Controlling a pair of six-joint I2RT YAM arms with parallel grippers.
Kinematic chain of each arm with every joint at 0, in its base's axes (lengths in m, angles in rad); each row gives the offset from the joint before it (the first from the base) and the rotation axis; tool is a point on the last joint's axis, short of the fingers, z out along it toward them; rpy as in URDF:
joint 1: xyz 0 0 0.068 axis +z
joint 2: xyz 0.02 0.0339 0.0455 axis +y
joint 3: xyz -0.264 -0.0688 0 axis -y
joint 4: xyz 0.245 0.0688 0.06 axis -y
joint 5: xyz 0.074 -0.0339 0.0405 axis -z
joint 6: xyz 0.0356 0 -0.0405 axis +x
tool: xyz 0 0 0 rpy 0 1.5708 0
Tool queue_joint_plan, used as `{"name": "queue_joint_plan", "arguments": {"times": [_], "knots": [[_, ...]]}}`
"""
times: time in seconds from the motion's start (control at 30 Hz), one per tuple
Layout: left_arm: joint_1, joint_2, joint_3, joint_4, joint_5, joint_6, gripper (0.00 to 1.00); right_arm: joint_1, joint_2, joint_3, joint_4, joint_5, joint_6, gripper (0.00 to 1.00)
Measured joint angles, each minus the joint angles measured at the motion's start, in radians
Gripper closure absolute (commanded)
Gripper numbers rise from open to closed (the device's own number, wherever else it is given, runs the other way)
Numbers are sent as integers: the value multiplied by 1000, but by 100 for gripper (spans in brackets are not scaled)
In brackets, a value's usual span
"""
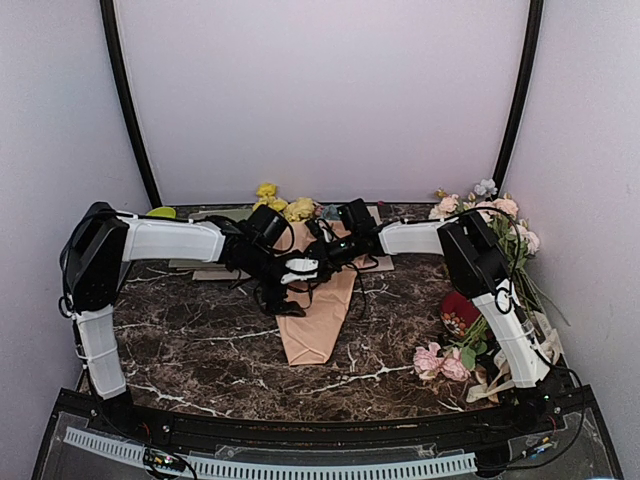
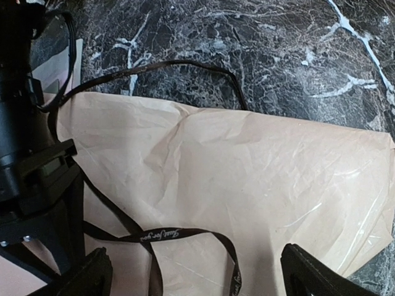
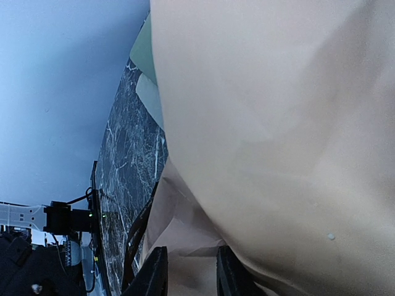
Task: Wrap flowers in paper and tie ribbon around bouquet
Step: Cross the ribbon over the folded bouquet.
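The bouquet (image 1: 316,312) lies as a peach-pink paper cone on the marble table (image 1: 200,340), narrow end toward me. Yellow flowers (image 1: 285,207) and a pale blue head (image 1: 330,212) show at its far end. Both grippers meet over its upper half. My left gripper (image 2: 197,277) stands wide open just above the paper (image 2: 247,166). The thin dark ribbon (image 2: 185,233) loops loose on the paper between its fingers, and one strand trails onto the marble. My right gripper (image 3: 191,274) is part open over a crumpled fold of the paper (image 3: 278,123), beside a ribbon (image 3: 137,234) strand.
Pink and white roses (image 1: 440,362) and a red item (image 1: 460,312) lie at the front right by the right arm's base. More roses (image 1: 500,210) stand at the back right. A green sheet (image 1: 165,212) lies at the back left. Walls close three sides.
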Motion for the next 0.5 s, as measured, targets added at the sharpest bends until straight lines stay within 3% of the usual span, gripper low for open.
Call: {"name": "queue_joint_plan", "arguments": {"times": [0.23,0.5], "knots": [[16,55,1,11,-35,2,40,0,0,-3,0,0,-3,72],[22,68,0,88,-140,-3,59,0,0,-3,0,0,-3,73]]}}
